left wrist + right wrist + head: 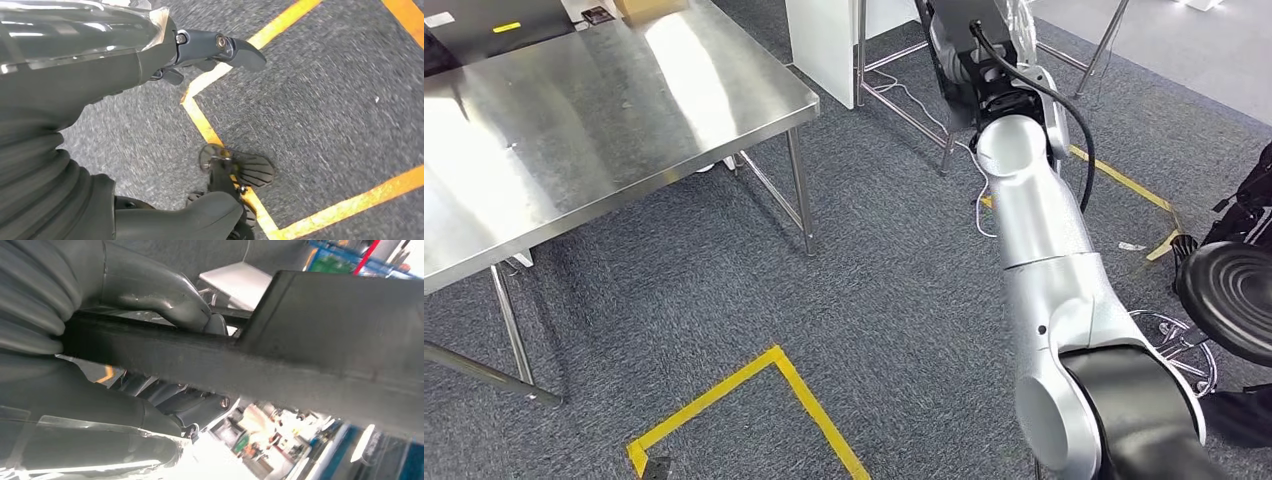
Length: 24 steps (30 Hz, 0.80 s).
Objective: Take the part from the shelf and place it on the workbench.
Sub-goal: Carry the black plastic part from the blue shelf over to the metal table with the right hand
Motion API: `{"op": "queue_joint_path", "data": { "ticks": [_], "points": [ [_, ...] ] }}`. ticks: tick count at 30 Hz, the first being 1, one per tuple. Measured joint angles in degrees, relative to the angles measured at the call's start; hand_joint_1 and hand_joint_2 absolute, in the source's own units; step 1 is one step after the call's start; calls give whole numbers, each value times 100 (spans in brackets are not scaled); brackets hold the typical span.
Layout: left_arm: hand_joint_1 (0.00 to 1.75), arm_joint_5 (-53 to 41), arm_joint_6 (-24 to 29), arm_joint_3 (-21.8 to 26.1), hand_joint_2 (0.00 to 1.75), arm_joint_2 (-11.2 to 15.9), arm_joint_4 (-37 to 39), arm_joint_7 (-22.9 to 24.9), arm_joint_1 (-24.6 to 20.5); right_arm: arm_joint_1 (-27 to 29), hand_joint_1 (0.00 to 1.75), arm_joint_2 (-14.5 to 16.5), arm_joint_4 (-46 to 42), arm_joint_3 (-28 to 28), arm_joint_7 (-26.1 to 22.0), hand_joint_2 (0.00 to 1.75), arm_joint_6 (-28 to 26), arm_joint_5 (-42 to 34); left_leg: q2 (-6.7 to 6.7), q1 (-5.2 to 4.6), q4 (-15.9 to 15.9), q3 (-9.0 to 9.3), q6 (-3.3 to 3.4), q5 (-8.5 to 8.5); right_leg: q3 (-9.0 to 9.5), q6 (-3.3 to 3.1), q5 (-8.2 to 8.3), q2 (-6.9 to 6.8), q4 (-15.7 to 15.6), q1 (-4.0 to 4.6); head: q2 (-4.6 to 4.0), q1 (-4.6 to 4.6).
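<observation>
My right arm reaches forward at the right of the head view, and my right hand (972, 70) grips a black flat part (959, 22) near the picture's top edge. Up close, the black part (325, 335) is a long dark bar widening into a plate. My right hand (150, 355) closes around it, with the thumb on one side and the dark fingers (190, 407) on the other. The steel workbench (594, 120) stands to the left, well apart from the part. My left hand (150, 55) hangs over the carpet with its fingers apart and nothing in it.
Yellow tape lines (754, 385) mark the grey carpet in front of me. A black round stool (1229, 295) stands at the right. A white panel and metal frame legs (864, 60) stand beyond the bench. A cardboard box (649, 8) and a dark tray (484, 30) sit on the bench's far end.
</observation>
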Motion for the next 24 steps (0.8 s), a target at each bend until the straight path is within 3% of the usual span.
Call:
{"op": "queue_joint_path", "data": {
  "ticks": [2,3,4,5,7,9,11,13,14,16,18,19,20,22,24],
  "points": [
    [0,-2,3,4,175,9,0,-4,-7,-15,175,-1,73,-1,-5,175,-48,9,174,13,758,-351,-27,-324,0,-32,-14,-148,1,30,0,-12],
    [0,-2,3,5,175,11,0,-5,-6,-13,175,-1,107,-2,-5,175,-68,14,202,19,948,-437,-37,-365,0,-37,-19,-226,2,38,0,-12],
    [0,-2,4,7,175,14,0,-5,-4,-10,175,-1,137,-2,-5,175,-86,18,224,25,909,-405,-43,-299,2,-39,-24,-301,3,40,0,-14],
    [0,-1,5,14,175,19,0,-5,-3,-8,175,-1,160,-2,-5,175,-102,26,271,30,618,-240,-42,-140,8,-35,-31,-372,4,41,0,-13],
    [0,3,11,39,175,24,-1,-5,-8,-10,175,-2,181,-2,-4,175,-128,50,528,14,-198,221,-19,163,27,-6,-58,-493,8,76,0,-15],
    [0,-2,22,64,175,24,-1,-1,-17,-15,175,-7,186,0,-5,175,-150,101,685,-20,-620,444,32,254,42,33,-84,-592,8,134,0,3],
    [0,-18,40,80,175,24,0,11,-20,-19,175,-5,186,3,-24,175,-183,173,564,-44,-649,432,95,253,67,79,-104,-702,-4,168,0,21],
    [0,-33,50,93,175,18,0,20,-17,-24,175,-8,180,4,-56,175,-218,238,423,-31,-685,448,173,285,29,133,-191,-570,102,150,0,23],
    [0,-35,50,98,175,19,0,20,-19,-28,175,-20,179,5,-70,175,-228,267,358,-15,-704,460,213,302,-66,142,-298,-413,308,130,0,26],
    [0,-37,39,102,175,22,0,16,-29,-32,175,-58,189,8,-85,175,-232,316,217,1,-714,464,260,316,-421,131,-605,-130,1049,92,0,33],
    [0,-30,24,103,175,16,0,13,-29,-14,175,-97,210,9,-86,175,-232,349,36,2,-712,463,270,318,-752,157,-796,-66,1698,82,0,36],
    [0,-26,20,104,175,13,0,13,-26,-5,175,-112,218,8,-85,175,-232,355,-60,2,-711,463,268,321,-778,194,-759,-54,1722,81,0,39],
    [0,-22,20,104,175,8,0,13,-22,-2,175,-121,222,8,-85,175,-232,359,-153,4,-709,466,263,324,-687,238,-631,-35,1499,72,0,41],
    [0,-20,20,105,175,5,0,13,-20,-12,175,-133,224,8,-86,175,-232,363,-314,2,-700,464,238,332,-306,308,-276,142,651,31,0,46],
    [0,-20,20,110,175,4,0,12,-18,-25,175,-135,227,15,-89,175,-233,373,-442,-6,-695,438,185,344,-56,288,-78,287,112,12,0,39]
  ]
}}
